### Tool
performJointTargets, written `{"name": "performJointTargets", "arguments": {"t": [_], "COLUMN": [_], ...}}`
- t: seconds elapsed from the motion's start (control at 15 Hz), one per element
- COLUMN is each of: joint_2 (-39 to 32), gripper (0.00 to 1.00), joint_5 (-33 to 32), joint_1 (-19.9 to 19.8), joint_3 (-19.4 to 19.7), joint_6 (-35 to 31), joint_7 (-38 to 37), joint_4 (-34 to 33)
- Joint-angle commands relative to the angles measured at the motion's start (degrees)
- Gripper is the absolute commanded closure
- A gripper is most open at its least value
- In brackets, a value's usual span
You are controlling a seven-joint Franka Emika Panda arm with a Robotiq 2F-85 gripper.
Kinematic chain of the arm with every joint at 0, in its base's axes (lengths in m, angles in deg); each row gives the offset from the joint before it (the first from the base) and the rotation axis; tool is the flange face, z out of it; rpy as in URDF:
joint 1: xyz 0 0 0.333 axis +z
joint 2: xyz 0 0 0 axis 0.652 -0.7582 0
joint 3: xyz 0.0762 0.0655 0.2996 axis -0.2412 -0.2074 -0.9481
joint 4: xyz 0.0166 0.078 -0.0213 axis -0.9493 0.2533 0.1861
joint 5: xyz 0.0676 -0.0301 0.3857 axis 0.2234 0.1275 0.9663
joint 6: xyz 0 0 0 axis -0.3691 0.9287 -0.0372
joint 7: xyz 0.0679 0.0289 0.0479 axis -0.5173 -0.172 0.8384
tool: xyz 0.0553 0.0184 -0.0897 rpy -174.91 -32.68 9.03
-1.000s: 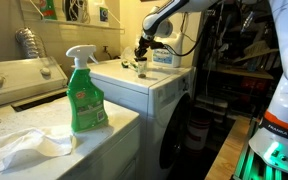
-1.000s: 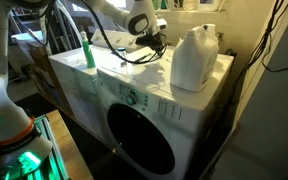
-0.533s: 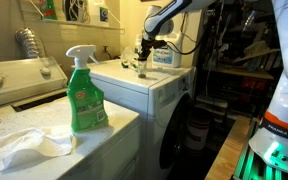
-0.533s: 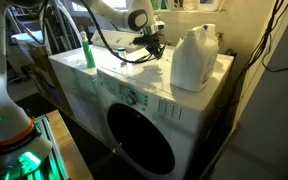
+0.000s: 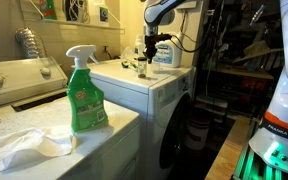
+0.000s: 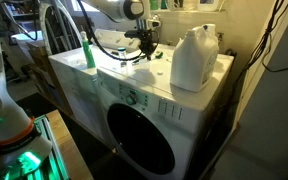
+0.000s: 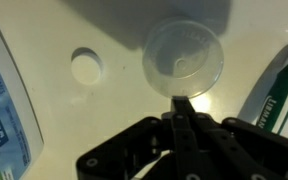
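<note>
Clear cup [image 7: 184, 60] sits on top of the washer [image 6: 104, 80], btw a small white cap [image 7: 85, 67] and a green brush [image 7: 274, 95]. Tool [image 7: 181, 108] is right at its near rim w/ jaws pressed together, can't tell if it's pinching the rim tbh. White jug [image 6: 194, 57] is nearby.

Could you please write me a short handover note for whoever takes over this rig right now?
End effector: shut, empty, hovering just above the clear cup.
Things: the cup stands upright on the washer top, with a small white cap beside it. A white jug and a slim green brush stand to either side.
Done: end effector is positioned by the cup.
Left: cup not yet gripped.
</note>
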Motion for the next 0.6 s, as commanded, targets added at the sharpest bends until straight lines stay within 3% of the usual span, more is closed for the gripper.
{"name": "performJointTargets", "arguments": {"t": [0.0,0.53], "joint_2": [1.2,3.6], "gripper": [0.98,0.98], "joint_5": [-1.5,-0.5], "joint_1": [0.6,0.9], "joint_3": [0.6,0.3], "joint_6": [4.3,12.8], "joint_7": [-3.4,-7.8], "joint_4": [-0.5,-3.5]}}
